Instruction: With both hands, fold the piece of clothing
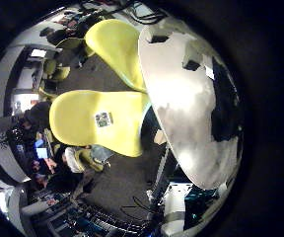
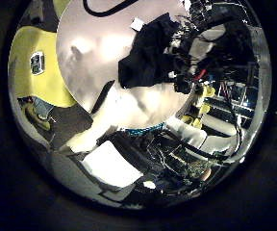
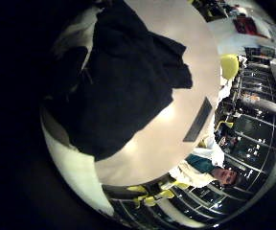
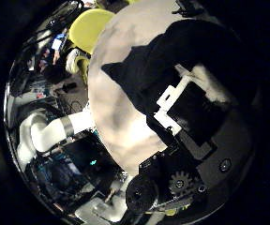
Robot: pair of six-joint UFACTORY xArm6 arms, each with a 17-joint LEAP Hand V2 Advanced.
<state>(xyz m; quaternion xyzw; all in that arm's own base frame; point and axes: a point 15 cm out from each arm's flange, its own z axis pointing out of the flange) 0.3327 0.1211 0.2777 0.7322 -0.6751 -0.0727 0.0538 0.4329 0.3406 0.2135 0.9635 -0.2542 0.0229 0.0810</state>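
Observation:
A crumpled garment (image 3: pixel 128 77) lies bunched near one edge of the round table (image 3: pixel 181 129). It fills much of the right little finger side palm view, so the right palm is close above it. My right hand (image 4: pixel 193 105) reaches its fingers out over the cloth (image 4: pixel 187 52), relaxed and holding nothing. In the left thumb side palm view a hand (image 2: pixel 204 50) hangs over the garment (image 2: pixel 146 56) at the far side of the table (image 2: pixel 95 43). My left hand is at the table; some of its fingers show.
Moulded chairs (image 1: pixel 98 120) stand beside the table (image 1: pixel 186 94), one more (image 1: pixel 117 44) behind. A white arm (image 4: pixel 51 131) comes in past the table's edge. Room clutter lies beyond.

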